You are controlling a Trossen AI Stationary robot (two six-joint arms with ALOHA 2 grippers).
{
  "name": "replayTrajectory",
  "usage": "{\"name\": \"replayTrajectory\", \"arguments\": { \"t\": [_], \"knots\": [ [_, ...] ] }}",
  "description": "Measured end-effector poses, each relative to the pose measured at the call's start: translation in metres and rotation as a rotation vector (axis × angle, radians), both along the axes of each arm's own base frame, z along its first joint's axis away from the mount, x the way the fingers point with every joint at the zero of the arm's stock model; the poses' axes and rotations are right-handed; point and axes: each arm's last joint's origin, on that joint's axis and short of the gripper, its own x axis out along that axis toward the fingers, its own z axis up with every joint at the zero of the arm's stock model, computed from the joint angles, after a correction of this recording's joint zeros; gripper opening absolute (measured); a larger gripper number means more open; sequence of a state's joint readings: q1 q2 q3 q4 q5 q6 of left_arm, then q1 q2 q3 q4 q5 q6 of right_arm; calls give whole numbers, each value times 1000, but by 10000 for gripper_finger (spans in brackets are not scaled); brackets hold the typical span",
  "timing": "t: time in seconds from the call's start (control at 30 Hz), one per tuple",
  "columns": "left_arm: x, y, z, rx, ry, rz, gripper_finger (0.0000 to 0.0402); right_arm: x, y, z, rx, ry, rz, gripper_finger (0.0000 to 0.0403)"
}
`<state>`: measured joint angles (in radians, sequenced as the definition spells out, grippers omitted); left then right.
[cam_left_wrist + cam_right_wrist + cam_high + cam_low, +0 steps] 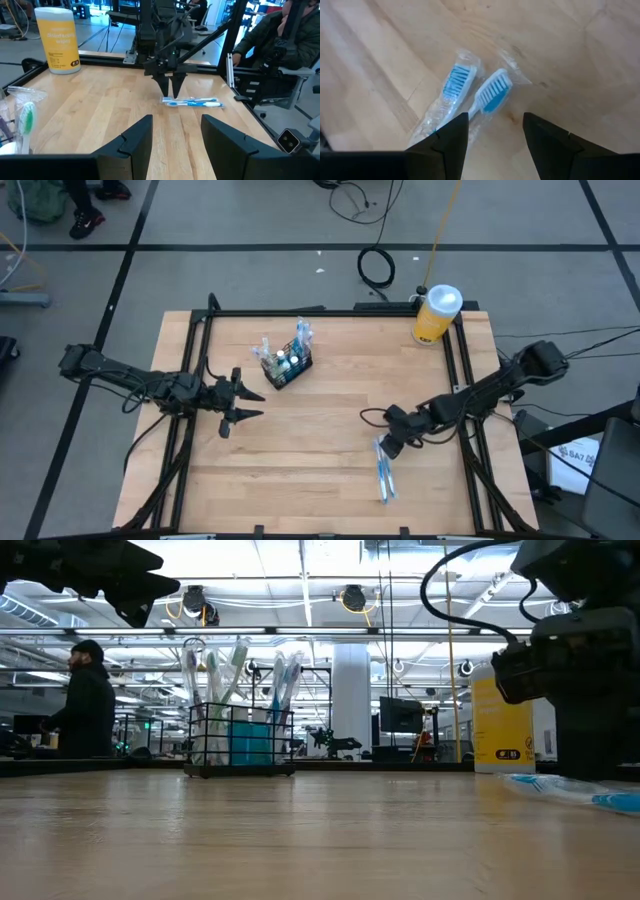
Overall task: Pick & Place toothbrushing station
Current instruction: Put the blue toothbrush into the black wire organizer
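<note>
The toothbrushing station [287, 367], a small black wire-mesh caddy holding upright wrapped toothbrushes, stands on the wooden table [330, 470] toward its far left part, well apart from the right arm. The left gripper [243, 401] hovers near the caddy on its near-left side, fingers spread apart and holding nothing. The right gripper [390, 448] hangs low over two blue-and-white toothbrushes in clear wrappers [384, 475] lying flat on the table's near right part; its fingers [445, 140] stand apart just beside the brush heads, gripping nothing. A yellow bottle with a white cap [436, 314] stands at the far right corner; its label reads "disinfecting wipes". A person in dark clothing [85, 700] shows in the room behind.
</note>
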<state>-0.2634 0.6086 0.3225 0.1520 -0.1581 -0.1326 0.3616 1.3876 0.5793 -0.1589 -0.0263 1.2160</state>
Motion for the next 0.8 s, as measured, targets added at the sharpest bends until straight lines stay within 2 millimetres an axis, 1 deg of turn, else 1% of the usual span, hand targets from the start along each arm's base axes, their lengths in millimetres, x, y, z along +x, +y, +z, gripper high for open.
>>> {"name": "replayTrajectory", "arguments": {
  "t": [0.13,0.27,0.33,0.53,0.63,0.8],
  "knots": [
    [0,0,0,0,0,0,175,4,1,-2,14,-110,44,174],
    [0,0,0,1,-1,0,175,2,1,-6,14,-153,68,149],
    [0,0,0,0,0,0,175,-1,-1,-9,13,-148,64,135],
    [0,0,0,-1,1,0,175,-9,-10,-20,-2,-111,38,86],
    [0,0,0,-1,1,1,175,-11,-15,-24,-10,-131,44,56],
    [0,0,0,-1,1,1,175,-8,-19,-21,-28,-187,79,7]
  ]
}}
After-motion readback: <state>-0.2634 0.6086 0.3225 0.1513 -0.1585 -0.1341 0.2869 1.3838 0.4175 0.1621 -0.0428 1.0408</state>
